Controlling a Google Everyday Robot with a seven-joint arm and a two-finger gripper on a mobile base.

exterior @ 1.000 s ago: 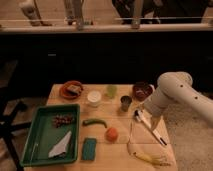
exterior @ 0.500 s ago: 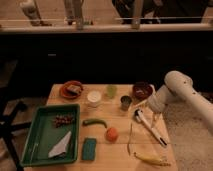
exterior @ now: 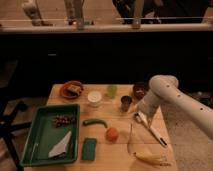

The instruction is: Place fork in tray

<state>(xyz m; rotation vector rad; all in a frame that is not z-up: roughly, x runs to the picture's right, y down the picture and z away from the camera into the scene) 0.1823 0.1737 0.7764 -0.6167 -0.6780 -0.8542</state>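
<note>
A low rectangular table of pale wood (exterior: 116, 156) stands in dim, warm light; behind it a broad dark panel (exterior: 100, 60) fills the wall; along the panel's top runs a pale horizontal ledge (exterior: 107, 28), with upright metal posts (exterior: 75, 10) rising from it; speckled grey floor (exterior: 192, 150) shows at the right; a dark, spindly piece of furniture (exterior: 10, 125), its kind unclear, stands at the left; the gripper (exterior: 139, 114) hangs over the table's right part.

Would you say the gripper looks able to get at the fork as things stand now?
Probably yes: the gripper hangs at the upper-left end of the fork, which lies flat on the bare table, apart from the metal cup and the banana.
</note>
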